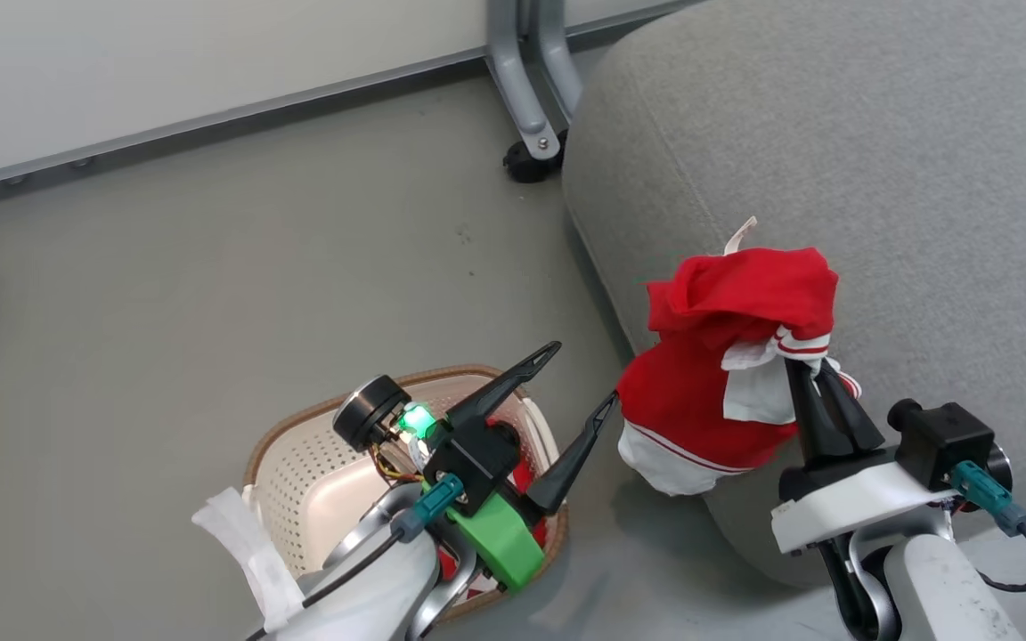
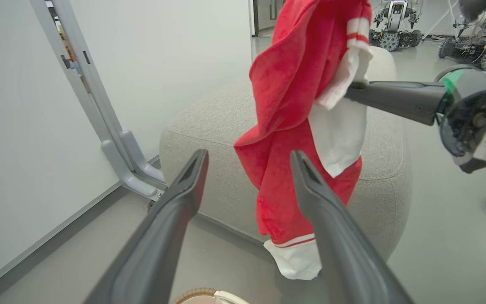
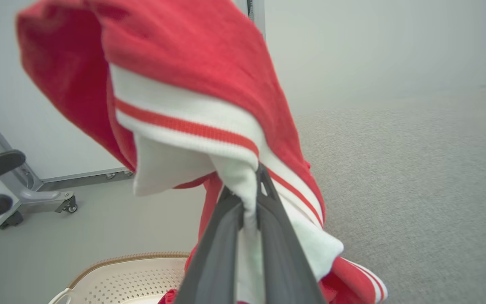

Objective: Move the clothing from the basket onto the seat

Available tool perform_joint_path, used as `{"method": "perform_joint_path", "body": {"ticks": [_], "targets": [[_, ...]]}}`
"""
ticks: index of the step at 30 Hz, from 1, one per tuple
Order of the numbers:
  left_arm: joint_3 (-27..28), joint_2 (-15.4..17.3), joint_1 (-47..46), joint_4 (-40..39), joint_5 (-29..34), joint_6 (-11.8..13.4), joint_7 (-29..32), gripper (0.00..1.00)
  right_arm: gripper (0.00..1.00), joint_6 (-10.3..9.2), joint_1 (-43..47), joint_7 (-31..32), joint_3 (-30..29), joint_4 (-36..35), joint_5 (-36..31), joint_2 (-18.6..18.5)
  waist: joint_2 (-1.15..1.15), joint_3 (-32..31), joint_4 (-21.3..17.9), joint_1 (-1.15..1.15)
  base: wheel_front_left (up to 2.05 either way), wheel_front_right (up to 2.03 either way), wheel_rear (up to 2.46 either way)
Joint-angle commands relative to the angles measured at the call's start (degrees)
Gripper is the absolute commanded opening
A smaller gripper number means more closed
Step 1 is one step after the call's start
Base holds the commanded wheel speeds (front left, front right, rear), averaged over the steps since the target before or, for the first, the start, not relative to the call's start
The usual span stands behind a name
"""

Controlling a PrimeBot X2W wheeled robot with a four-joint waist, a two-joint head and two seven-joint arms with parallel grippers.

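Head view. The right gripper [image 1: 807, 367] is clamped on the white trim of a red garment [image 1: 709, 392]. The garment hangs free with its long axis vertical and its white hem lowest. It hangs at the near left corner of the seat [image 1: 878, 178], with its upper part over the cushion's edge and its lower part over the floor [image 1: 299, 223] beside it. The open seat top thus lies beyond the garment and to the robot's right, and the coming move turns on this relation. The right arm holds the load and is the nearer to the seat. Its forearm rises from the lower right, fingers pointing away from the robot.

Left wrist view. The hem dangles low against the cushion's side, so a release here would probably let the garment slide off. A carry farther over the cushion seems called for.

The left gripper [image 1: 584, 371] is spread wide and holds nothing. It sits above the basket [image 1: 299, 463] with one fingertip just beside the garment; whether they touch cannot be told. A second garment [image 1: 526, 476] lies in the basket, largely hidden.
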Motion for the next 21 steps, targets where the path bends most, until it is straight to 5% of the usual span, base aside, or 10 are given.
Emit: {"method": "perform_joint_path", "body": {"ticks": [1,11,21], "targets": [[0.05,0.58,-1.06,0.3,0.55,-0.13,-0.02,1.0,0.0,0.0,0.52,-0.19,-0.9,-0.62,-0.42,0.46,0.0,2.93,-5.02,0.0,0.0,0.0,0.0],[-1.02,0.88,-3.2,0.4,1.0,-0.37,0.67,1.0,0.0,0.0,-0.81,-0.19,-4.93,-2.72,1.47,1.98,0.0,6.63,-8.96,0.0,0.0,0.0,0.0],[-1.92,0.66,-7.55,-1.1,1.56,-0.92,1.94,1.0,0.0,-0.01,-14.56,-0.19,-15.69,-7.52,3.75,-0.75,0.0,16.0,-5.02,0.0,0.0,0.0,0.0]]}}
